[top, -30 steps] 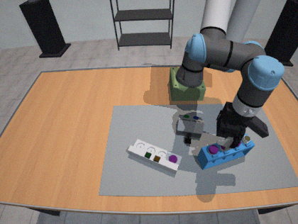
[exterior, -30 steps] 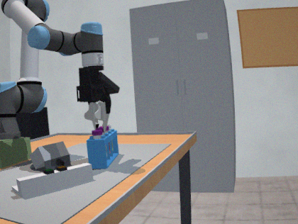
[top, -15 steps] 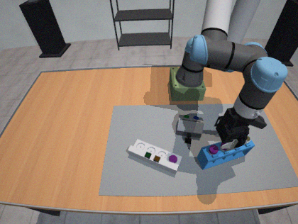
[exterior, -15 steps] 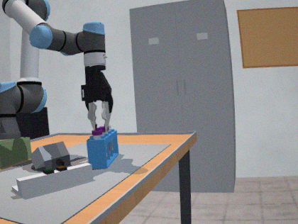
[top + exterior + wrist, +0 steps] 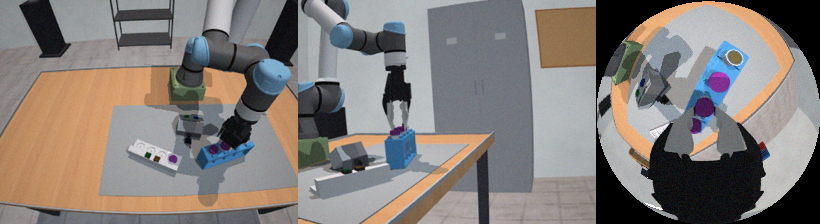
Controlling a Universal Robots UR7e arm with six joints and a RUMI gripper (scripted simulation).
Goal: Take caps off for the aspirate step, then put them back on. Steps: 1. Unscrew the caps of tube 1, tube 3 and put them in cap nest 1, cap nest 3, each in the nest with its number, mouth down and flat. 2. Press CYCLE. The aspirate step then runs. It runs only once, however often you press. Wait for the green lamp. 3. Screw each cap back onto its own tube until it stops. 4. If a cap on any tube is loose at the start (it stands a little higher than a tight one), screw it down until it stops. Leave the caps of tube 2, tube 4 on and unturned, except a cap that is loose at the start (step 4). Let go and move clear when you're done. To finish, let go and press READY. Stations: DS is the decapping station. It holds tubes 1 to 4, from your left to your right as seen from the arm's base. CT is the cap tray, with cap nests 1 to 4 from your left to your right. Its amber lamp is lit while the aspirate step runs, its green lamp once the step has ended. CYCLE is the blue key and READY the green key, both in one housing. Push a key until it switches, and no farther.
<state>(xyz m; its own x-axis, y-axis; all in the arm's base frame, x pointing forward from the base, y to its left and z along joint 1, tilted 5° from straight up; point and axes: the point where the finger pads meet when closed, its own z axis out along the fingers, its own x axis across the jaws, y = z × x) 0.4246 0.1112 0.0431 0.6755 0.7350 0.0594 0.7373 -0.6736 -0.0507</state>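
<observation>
The blue decapping station (image 5: 203,160) (image 5: 394,153) stands on the mat. Tube 1 (image 5: 734,57) is uncapped. Purple caps sit on tube 2 (image 5: 719,82) and tube 4 (image 5: 213,149) (image 5: 695,126). My gripper (image 5: 398,128) (image 5: 704,107) points down, shut on the purple cap of tube 3 (image 5: 225,145) (image 5: 704,106), which sits on its tube. The white cap tray (image 5: 132,150) (image 5: 355,183) holds a purple cap (image 5: 172,159) in nest 1; nests 2 to 4 are empty. Its green lamp (image 5: 147,155) and amber lamp (image 5: 157,159) look dark. Whether the held cap is loosened cannot be told.
The grey key housing (image 5: 189,128) (image 5: 349,156) stands between the arm's base and the tray, with the blue CYCLE key (image 5: 196,118) (image 5: 642,83) and green READY key (image 5: 186,116) (image 5: 637,93). A small black block (image 5: 187,141) is at its front. Tube 2's cap is close beside my fingers.
</observation>
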